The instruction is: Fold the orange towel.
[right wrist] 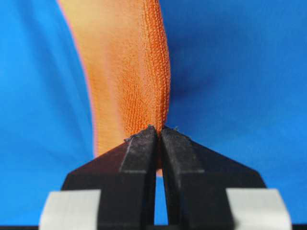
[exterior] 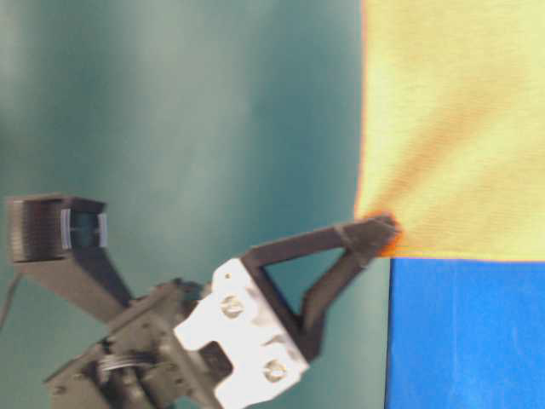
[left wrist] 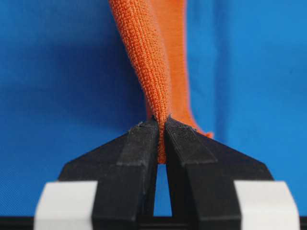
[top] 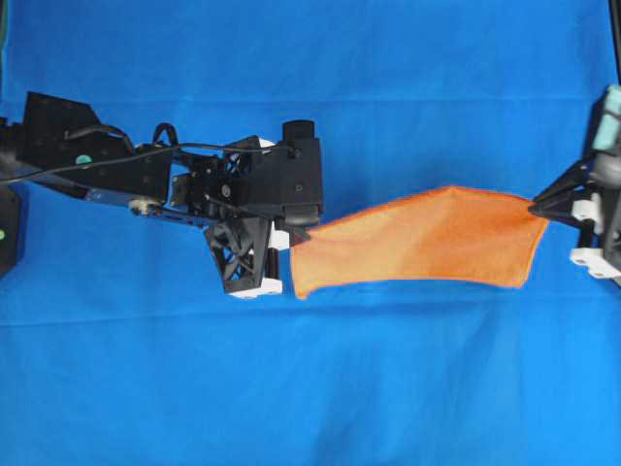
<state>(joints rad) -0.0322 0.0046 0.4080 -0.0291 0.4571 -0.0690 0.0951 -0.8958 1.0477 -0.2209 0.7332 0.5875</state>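
Both claws are pinched shut on the orange towel [top: 422,238]: left gripper [top: 291,236], right gripper [top: 537,207]. It is held stretched above the blue cloth [top: 310,388]; no fold is laid yet.

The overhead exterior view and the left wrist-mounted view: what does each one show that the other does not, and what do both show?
Only the overhead view shows the whole orange towel stretched between two arms, with the right gripper pinching its far corner, and the left arm's body.

Only the left wrist view shows the closed fingertips clamped on the towel's fabric, its woven texture and the narrow gap behind the tips.

Both show the left gripper shut on the orange towel, over the blue cloth below.
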